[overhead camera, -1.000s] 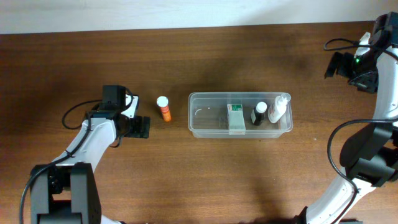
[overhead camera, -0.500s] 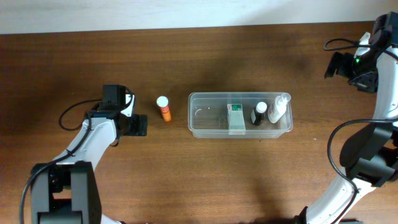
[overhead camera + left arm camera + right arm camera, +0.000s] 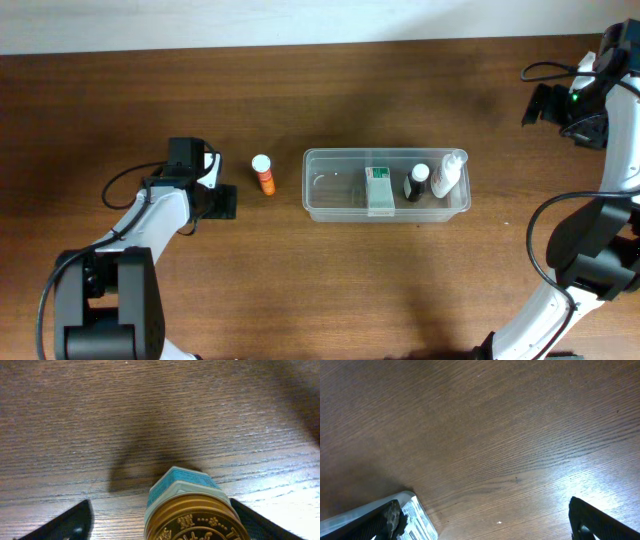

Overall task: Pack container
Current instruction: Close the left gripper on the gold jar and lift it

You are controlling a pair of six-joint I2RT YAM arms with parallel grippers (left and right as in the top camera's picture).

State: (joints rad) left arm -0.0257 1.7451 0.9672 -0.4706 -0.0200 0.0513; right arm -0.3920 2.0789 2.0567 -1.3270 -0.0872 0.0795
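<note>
The container (image 3: 340, 190), a long clear plastic tub, lies at the table's middle. It holds a white-and-green box (image 3: 378, 190), a dark bottle (image 3: 415, 183) and a white bottle (image 3: 449, 173). An orange bottle with a white cap (image 3: 263, 174) lies on the table left of the tub. My left gripper (image 3: 222, 202) is left of that bottle. In the left wrist view its fingers (image 3: 162, 522) are open around a gold-lidded jar with a teal label (image 3: 195, 510), which sits against the right finger with a gap on the left. My right gripper (image 3: 545, 103) is open and empty at the far right.
The table is dark wood, with a pale wall edge (image 3: 300, 25) along the back. In the right wrist view the open fingers (image 3: 487, 522) frame bare wood, and a rounded pale corner with print (image 3: 417, 515) shows beside the left finger.
My left gripper has barely moved. The right arm, the tub and its contents have not moved.
</note>
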